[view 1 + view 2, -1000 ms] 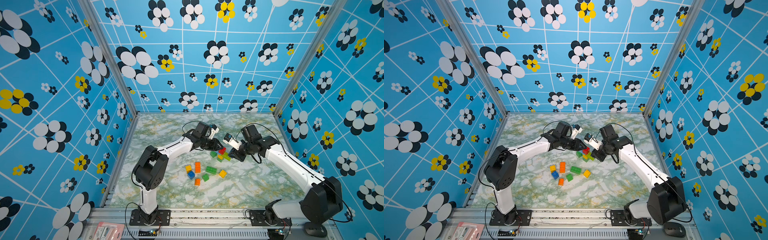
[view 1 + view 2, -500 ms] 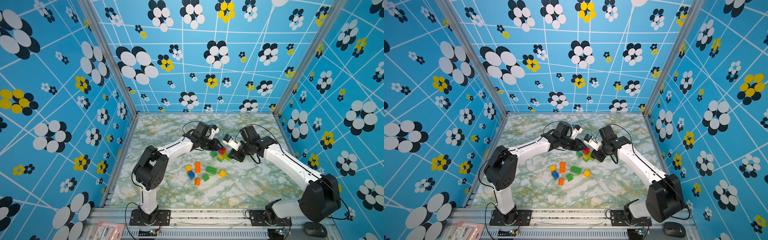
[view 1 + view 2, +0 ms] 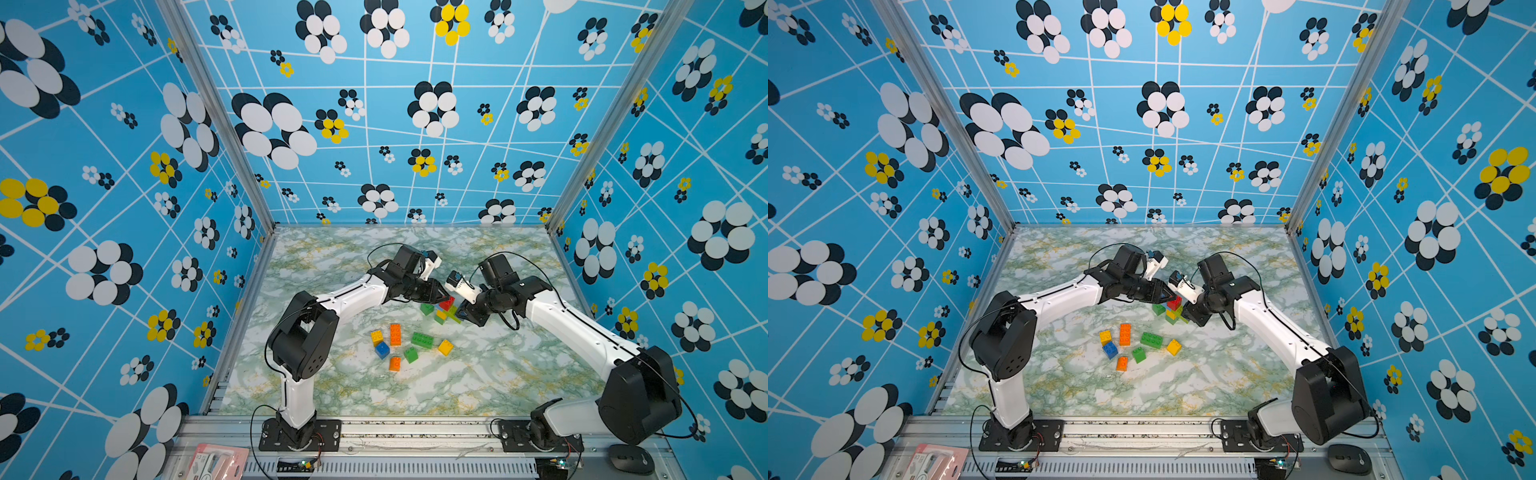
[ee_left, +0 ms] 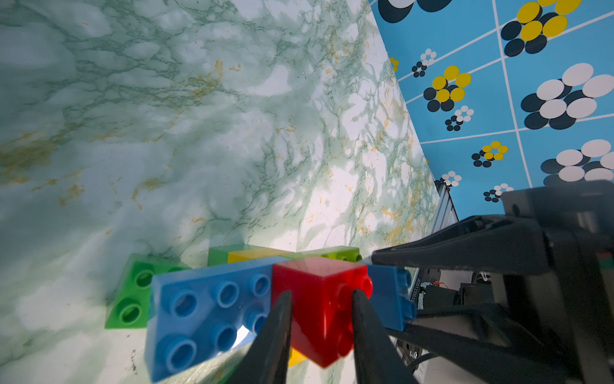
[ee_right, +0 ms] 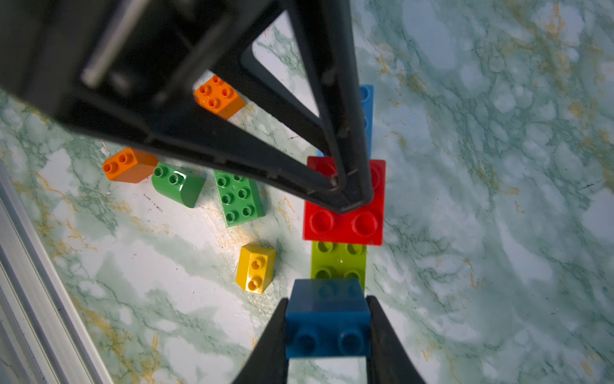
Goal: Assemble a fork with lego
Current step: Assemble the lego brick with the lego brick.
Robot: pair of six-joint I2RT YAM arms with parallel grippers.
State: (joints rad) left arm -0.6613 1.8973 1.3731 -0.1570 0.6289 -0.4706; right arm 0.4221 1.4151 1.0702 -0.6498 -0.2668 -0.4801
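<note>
- The left gripper (image 4: 320,299) pinches the red brick (image 4: 319,309), with one black finger pressed to each side face.
- The right gripper (image 5: 327,332) is clamped on the blue brick (image 5: 327,319), which fills the gap between its fingers.
- In both top views the two grippers meet tip to tip over the middle of the table (image 3: 478,386), with the red brick between them.
- In the right wrist view the lime brick (image 5: 339,262) lies between the red brick and the blue brick, and all three form one line.
- The long blue brick (image 4: 206,316) sits against the red brick on the side away from the right gripper. I cannot tell whether the two are joined.
- Whether this cluster rests on the table or is lifted cannot be told.
- The green square brick (image 3: 427,308) lies just beside the cluster, on the left arm's side.
- A loose group lies apart from the cluster, nearer the arm bases:
  - the orange oblong brick (image 3: 395,334)
  - the green oblong brick (image 3: 422,340)
  - the loose blue brick (image 3: 382,350)
  - the small green brick (image 3: 411,354)
  - the small orange brick (image 3: 394,363)
  - the yellow brick (image 3: 377,336)
  - the second yellow brick (image 3: 445,347), on the right arm's side of the group
</note>
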